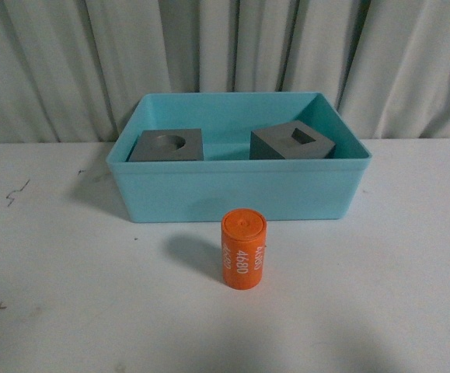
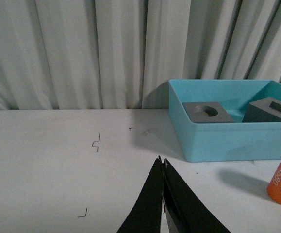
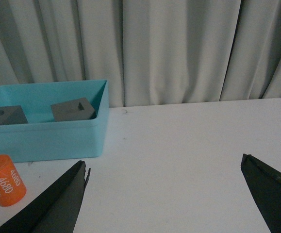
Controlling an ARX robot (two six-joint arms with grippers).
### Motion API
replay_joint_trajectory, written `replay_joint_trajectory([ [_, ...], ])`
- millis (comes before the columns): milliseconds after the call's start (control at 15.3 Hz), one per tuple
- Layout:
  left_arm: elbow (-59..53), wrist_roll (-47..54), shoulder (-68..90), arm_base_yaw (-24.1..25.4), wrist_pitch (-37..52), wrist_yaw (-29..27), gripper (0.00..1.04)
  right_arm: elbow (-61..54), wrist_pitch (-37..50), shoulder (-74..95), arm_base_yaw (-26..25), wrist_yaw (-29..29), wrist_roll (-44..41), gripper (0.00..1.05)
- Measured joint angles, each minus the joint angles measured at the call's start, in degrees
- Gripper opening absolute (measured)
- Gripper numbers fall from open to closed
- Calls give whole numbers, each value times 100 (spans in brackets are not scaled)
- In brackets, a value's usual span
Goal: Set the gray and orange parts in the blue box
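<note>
Looks two-thirds done: round-hole gray cube (image 1: 166, 146) and square-hole gray cube (image 1: 292, 144) inside the blue box (image 1: 232, 198), centre frame. Just leaves the orange cylinder (image 1: 243, 249) upright right below it. Left gripper (image 2: 162, 161) pinched together, right gripper (image 3: 165, 162) spread wide, probably for that grab

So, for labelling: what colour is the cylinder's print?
White, on the orange cylinder; the front view shows it best.

Cubes (image 1: 166, 146) sit in the box (image 1: 240, 190), cylinder (image 1: 243, 250) stands before it.
</note>
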Motion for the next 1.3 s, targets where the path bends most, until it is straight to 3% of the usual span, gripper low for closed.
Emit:
replay_joint_trajectory([
  [457, 0, 0, 0, 0, 0, -2, 94, 0, 0, 0, 0, 0, 0, 98],
  [522, 0, 4, 0, 0, 0, -2, 99, 0, 0, 0, 0, 0, 0, 98],
  [717, 0, 2, 0, 0, 0, -2, 98, 0, 0, 0, 0, 0, 0, 98],
  [783, 0, 2, 0, 0, 0, -2, 98, 367, -1099, 402, 85, 529, 337, 98],
  [848, 0, 2, 0, 0, -2, -7, 98, 525, -1344, 787, 37, 682, 503, 98],
  [978, 0, 4, 0, 0, 4, 9, 98, 955, -1182, 2142, -734, 761, 839, 98],
  [1043, 0, 4, 0, 0, 0, -2, 98, 1602, 310, 3794, -1700, 72, 702, 98],
  [1109, 0, 4, 0, 0, 0, 2, 98, 2767, 1521, 5816, -848, -979, -28, 98],
  [1174, 0, 4, 0, 0, 2, -2, 98, 3309, 1532, 6961, 525, -1473, -962, 98],
  [1304, 0, 2, 0, 0, 0, -2, 98, 3880, 1644, 7864, 1617, -1504, -1532, 98],
])
